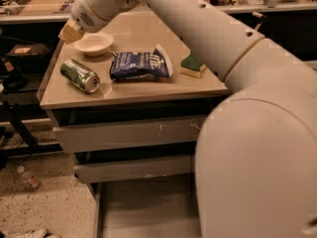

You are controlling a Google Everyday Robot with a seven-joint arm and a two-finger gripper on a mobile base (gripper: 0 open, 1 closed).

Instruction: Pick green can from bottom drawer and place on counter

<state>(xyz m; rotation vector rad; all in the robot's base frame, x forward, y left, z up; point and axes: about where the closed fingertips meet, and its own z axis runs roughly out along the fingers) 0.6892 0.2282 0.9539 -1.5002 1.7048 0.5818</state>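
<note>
Our gripper hangs over the back left part of the counter, just above the left rim of the white bowl. We cannot tell whether it is released or clenched. It grasps nothing that we can see. The green can is apart from it, nearer the front, lying on its side on the counter with one silver end facing forward and to the right.

We judge the placing as good as done, so the step in hand is to get clear. To do it well, we should go up first and then back, staying off the bowl's rim and away from the can. On its side and near the left edge, the can could roll if nudged.

The arm reaches in from the lower right, its bulky near segment filling that corner. It narrows as it runs up and left over the blue chip bag and the sponge, with the wrist tipped downward. Below, the bottom drawer stands pulled out, its grey floor showing.
</note>
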